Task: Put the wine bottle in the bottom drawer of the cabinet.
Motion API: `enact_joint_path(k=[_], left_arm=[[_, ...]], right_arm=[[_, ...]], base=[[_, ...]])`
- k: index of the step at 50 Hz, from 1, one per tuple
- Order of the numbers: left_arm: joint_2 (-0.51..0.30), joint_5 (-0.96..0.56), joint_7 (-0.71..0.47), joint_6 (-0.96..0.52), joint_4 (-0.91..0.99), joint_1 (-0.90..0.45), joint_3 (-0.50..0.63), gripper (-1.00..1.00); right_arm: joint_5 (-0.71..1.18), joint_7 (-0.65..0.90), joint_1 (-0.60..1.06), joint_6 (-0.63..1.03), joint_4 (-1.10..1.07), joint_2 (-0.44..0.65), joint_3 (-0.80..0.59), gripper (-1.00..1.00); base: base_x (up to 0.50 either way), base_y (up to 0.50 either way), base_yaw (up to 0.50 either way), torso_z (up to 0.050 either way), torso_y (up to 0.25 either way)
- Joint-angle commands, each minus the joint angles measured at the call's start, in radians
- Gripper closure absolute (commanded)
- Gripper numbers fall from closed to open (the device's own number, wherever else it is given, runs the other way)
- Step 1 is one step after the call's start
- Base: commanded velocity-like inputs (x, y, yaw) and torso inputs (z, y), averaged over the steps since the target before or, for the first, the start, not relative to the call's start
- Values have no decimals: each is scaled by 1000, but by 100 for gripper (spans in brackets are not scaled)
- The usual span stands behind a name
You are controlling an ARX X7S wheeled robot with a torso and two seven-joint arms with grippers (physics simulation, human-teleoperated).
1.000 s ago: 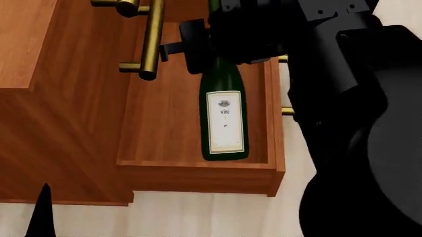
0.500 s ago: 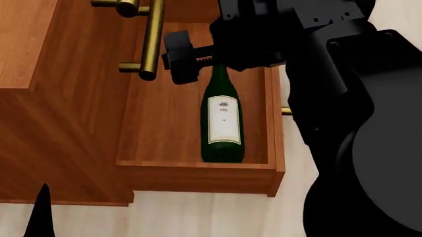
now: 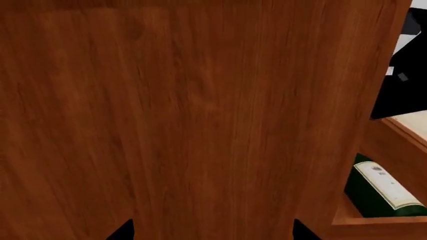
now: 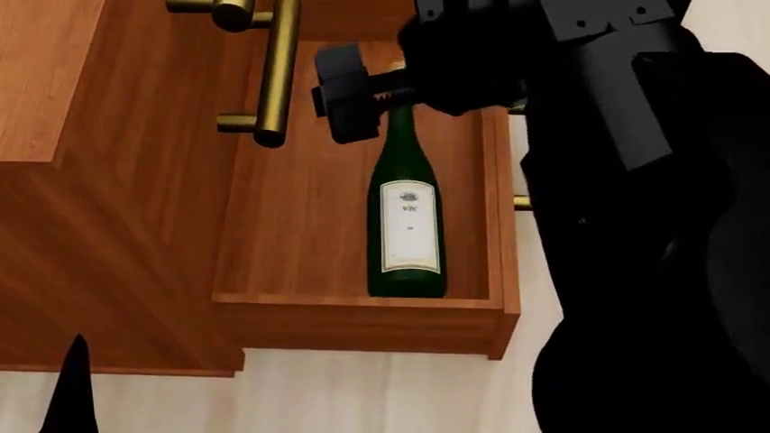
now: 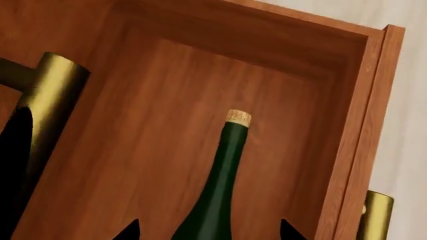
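Wine bottle point(image 4: 407, 216) lying flat inside the open bottom drawer point(image 4: 361, 320) of the cabinet point(image 4: 108, 225).
Long axis runs between the drawer's two ends, cork toward the right gripper point(image 4: 361, 95), nearer arm, jaws apart astride the neck, not clamped. Left gripper point(image 3: 210, 231): jaws apart, facing the cabinet side, empty.
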Motion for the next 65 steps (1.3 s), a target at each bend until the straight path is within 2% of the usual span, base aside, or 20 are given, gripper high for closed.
enact_joint_path(k=[1,5,10,16,20,28,29,33,38,43,49,53,56,59,65], left_arm=[[-2,19,-3,-4,9,2,-2,-100],[-5,23,0,7,9,7,-4,-100],[-6,22,-2,9,7,11,-4,-100],[-6,16,-5,3,9,10,-6,-100],[-6,11,-2,12,2,12,-9,-100],[-12,11,-11,5,12,13,-12,-100],[-12,11,-9,8,8,14,-13,-100],[-9,6,-6,8,4,12,-14,-100],[-14,9,-15,-3,20,10,-16,-100],[-15,6,-18,-5,28,9,-18,-100],[-15,0,-23,-18,37,1,-21,-100],[-11,-6,-24,-27,38,-4,-22,-100],[-7,-15,-27,-49,51,-18,-24,-100],[-12,-15,-28,-46,54,-17,-26,-100],[-18,-13,-33,-44,59,-15,-28,-100]], right_arm=[[-253,-33,34,45,0,0,232,-100],[-273,-65,56,49,0,0,211,-100],[-349,-95,80,63,0,0,267,-100],[-480,-148,122,80,0,0,396,-100],[-487,-190,136,75,0,0,335,-100],[-739,-270,167,71,0,0,537,-100],[-740,-316,178,59,0,0,512,-100],[-707,-325,201,40,-3,0,416,-100],[-713,-332,232,54,-33,15,427,-100],[-609,-114,88,311,-605,205,523,-100],[-517,53,-4,483,-900,292,687,-100],[-414,166,-25,523,-992,335,749,-100],[-186,349,-31,524,-1026,392,768,-100],[-36,480,-58,522,-1065,430,810,-100],[170,680,-113,513,-1145,487,878,-100]], base=[[0,0,0,0,0],[0,0,0,0,0],[0,0,0,0,0],[0,0,0,0,0],[0,0,0,0,0],[0,0,0,0,0],[0,0,0,0,0],[0,0,0,0,0],[0,0,0,0,0],[0,0,0,0,0],[0,0,0,0,0],[0,0,0,0,0],[0,0,0,0,0],[0,0,0,0,0],[0,0,0,0,0]])
